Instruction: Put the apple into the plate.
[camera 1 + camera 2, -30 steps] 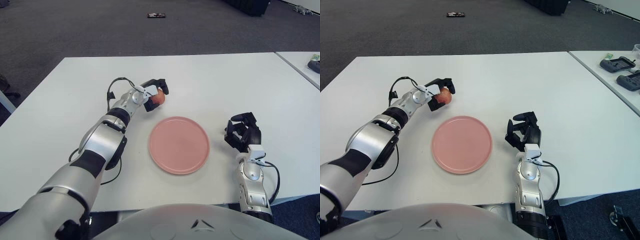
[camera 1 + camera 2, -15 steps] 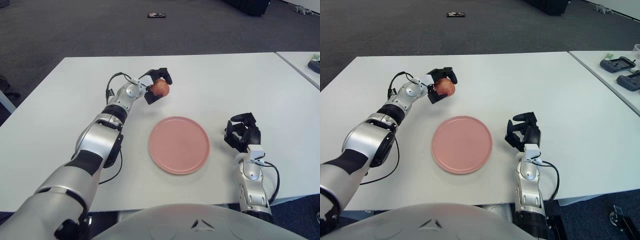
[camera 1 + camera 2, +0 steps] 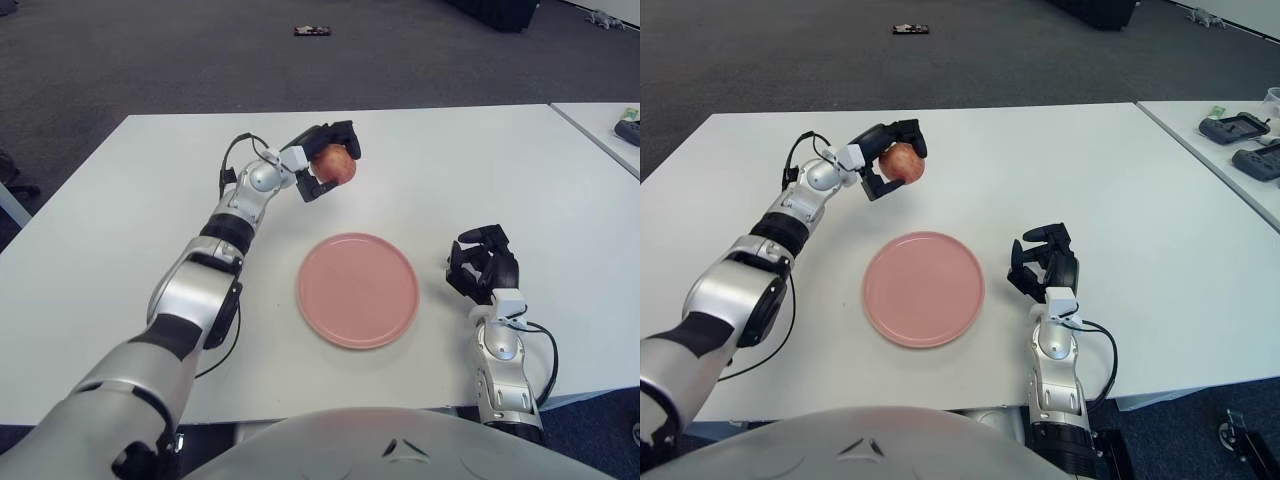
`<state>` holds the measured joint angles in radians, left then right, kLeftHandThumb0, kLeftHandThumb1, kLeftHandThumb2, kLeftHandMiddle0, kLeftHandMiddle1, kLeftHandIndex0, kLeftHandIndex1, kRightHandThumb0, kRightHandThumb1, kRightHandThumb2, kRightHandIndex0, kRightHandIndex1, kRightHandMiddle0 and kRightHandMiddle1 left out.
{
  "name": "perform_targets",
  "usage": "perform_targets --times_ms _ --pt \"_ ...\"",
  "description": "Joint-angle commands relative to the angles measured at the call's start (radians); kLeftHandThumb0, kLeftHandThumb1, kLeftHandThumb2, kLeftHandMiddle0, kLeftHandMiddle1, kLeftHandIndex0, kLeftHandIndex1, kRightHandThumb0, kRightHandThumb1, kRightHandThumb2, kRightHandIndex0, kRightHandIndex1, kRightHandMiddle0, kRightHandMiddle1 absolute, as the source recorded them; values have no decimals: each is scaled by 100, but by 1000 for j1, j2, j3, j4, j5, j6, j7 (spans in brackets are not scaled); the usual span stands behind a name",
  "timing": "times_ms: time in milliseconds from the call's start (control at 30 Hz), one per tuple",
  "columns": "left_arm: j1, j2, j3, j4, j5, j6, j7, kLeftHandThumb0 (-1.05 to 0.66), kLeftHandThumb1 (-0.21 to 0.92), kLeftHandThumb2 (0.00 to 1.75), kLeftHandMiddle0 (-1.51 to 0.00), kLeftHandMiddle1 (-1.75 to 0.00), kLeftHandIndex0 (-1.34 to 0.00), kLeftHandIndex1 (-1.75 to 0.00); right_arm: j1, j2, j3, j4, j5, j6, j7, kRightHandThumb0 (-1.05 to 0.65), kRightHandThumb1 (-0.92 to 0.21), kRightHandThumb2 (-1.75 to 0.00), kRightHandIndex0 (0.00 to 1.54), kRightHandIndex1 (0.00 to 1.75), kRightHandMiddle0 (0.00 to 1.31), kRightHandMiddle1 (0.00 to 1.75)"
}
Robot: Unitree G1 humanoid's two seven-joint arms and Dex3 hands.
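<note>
The apple (image 3: 335,165), a small round red fruit with a paler patch on top, is where I start: my left hand (image 3: 322,164) has it, black fingers (image 3: 343,132) curled over the top and another pressing from below, so the fruit is pinched between them. I see it held up off the wide white rectangular table (image 3: 130,200), with its shadow falling on the tabletop beneath. It sits beyond the far-left edge of the flat round pink plate (image 3: 358,289), not over it; plate and fruit are apart, and the plate's surface is bare.

My left arm reaches out long from the lower left, silver shell with black joints and a thin black cable looping near the wrist.

My right hand (image 3: 1044,265) shows just to the right of the plate, near its rim but not touching it. Its black fingers are curled inward around nothing, and the forearm behind it runs down toward me with a black cable hanging off the wrist. I can't tell whether that hand touches the tabletop.

Beyond the table is dark grey carpet with a small dark object (image 3: 313,31) lying on it far back. A second white table (image 3: 1230,150) stands off to the right, carrying two dark grey handheld controllers (image 3: 1237,128).
</note>
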<state>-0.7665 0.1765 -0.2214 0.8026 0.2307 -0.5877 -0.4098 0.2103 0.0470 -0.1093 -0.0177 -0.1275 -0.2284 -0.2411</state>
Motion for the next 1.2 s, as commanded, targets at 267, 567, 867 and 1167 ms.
perform_targets --times_ms 267,567,867,1167 --pt "247 76 -115 -455 -92 19 -264 0 -11 175 -97 -160 -70 -175 -15 4 -1 -16 20 26 11 -39 -65 -90 52 159 36 175" --pt "284 124 -162 -515 -146 -52 -388 0 -11 175 -98 -159 -71 -175 -9 14 0 -38 29 50 9 -39 -65 -90 54 157 36 175" --pt "343 131 -257 -445 -100 -169 -426 0 -11 175 -97 -160 -70 -175 -9 11 -5 -37 35 50 12 -39 -64 -92 56 158 37 175" --pt "361 155 -325 -445 -19 -228 -428 0 -10 175 -96 -162 -70 -175 -10 4 -2 -18 20 18 5 -39 -64 -92 55 161 37 175"
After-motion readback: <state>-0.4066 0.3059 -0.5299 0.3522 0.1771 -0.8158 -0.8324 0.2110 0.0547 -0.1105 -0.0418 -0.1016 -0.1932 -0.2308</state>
